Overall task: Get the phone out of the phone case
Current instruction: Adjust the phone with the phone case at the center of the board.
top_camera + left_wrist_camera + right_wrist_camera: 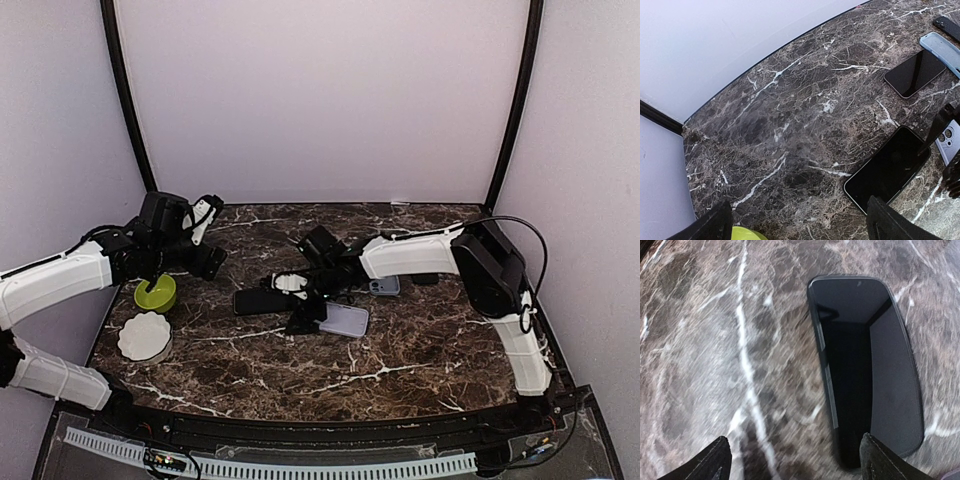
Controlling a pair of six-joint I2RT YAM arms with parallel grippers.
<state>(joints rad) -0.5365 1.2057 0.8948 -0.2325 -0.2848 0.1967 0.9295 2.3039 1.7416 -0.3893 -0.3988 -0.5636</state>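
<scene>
And there it is: the phone (255,301) lies bare, screen up, on the marble surface (420,350), outside the lavender phone case (347,320) and just beside it. The extraction looks done! The right claw (795,450) hovers over the phone, fingers spread wide, gripping nothing. The left claw (800,220) hangs open, empty, above the green bowl (155,293). Left to do, I'd judge: only backing away.

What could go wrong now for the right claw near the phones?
1. The open right claw hovers over the black phone, which lies flat on the marble table: it may slip or scrape the screen.
2. The lavender case lies close beside; the arm may knock it.
</scene>
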